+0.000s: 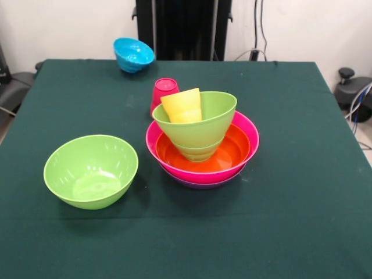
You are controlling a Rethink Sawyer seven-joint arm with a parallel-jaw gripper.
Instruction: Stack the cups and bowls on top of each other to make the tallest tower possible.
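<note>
- One nested tower (202, 152) of glossy plastic bowls stands mid-frame on the green desk (302, 174), a yellow ribbed cup (182, 105) tilted inside its lime top bowl (200, 123).
- No pincer shows, so its state and its relation to the tower cannot be told.

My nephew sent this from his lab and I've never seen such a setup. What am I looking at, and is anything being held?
One camera looks across a table with a dark green cloth toward a robot's black pedestal. Its arm and gripper do not show, so whether anything is held cannot be told. A tower is half built: purple bowl lowest, then pink, orange and lime green bowls, with a yellow cup tilted inside. A red cup stands behind it. A loose green bowl and a tipped blue bowl wait apart.
</note>
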